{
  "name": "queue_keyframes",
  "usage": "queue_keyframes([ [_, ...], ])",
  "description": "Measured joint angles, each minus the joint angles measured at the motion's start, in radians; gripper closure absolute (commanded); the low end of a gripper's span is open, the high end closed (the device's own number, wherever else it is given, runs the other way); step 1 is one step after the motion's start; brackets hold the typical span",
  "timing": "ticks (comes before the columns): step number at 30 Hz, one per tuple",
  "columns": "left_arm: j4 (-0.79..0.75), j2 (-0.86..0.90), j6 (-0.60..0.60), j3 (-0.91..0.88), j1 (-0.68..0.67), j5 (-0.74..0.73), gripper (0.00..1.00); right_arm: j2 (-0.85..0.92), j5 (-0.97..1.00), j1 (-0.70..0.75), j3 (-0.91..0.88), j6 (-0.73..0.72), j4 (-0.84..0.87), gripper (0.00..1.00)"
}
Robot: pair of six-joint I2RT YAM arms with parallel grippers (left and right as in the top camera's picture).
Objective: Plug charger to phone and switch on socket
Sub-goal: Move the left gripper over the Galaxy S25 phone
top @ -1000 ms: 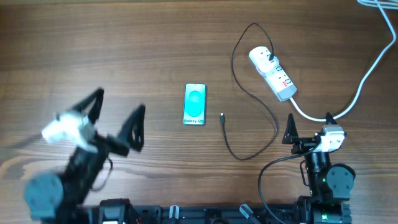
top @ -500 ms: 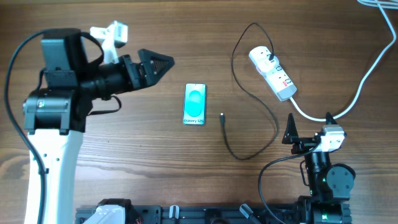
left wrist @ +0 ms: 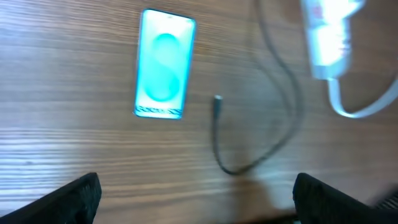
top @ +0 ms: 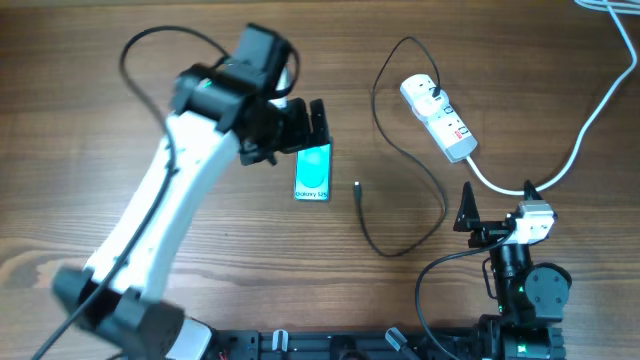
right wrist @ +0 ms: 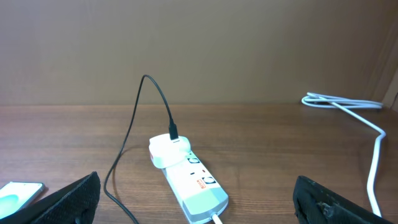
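The phone lies flat at mid-table, cyan screen up; it also shows in the left wrist view and at the edge of the right wrist view. The charger's black connector tip lies loose just right of the phone, also in the left wrist view. Its cable loops back to a white plug in the socket, which also shows in both wrist views. My left gripper is open and empty, raised above the phone. My right gripper is open and empty, near the socket.
The socket's thick white cord runs from the socket to the table's far right corner, passing just past my right gripper; it also shows in the right wrist view. My left arm stretches across the left of the table.
My left arm has swung from the left side of the table up and right, to above the phone. The right arm, phone, cable and socket have not moved.
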State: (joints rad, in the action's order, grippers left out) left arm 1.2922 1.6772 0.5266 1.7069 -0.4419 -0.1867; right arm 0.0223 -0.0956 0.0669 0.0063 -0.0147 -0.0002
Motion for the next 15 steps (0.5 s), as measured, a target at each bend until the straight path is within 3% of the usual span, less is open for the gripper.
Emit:
queue_keyframes([
  [7, -0.006, 0.168, 0.001, 0.013, -0.034, 0.121, 0.0, 0.0, 0.0, 0.0, 0.0, 0.0, 0.0, 0.0],
  [15, -0.092, 0.194, -0.006, 0.013, -0.034, 0.137, 0.0, 0.0, 0.0, 0.0, 0.0, 0.0, 0.0, 0.0],
])
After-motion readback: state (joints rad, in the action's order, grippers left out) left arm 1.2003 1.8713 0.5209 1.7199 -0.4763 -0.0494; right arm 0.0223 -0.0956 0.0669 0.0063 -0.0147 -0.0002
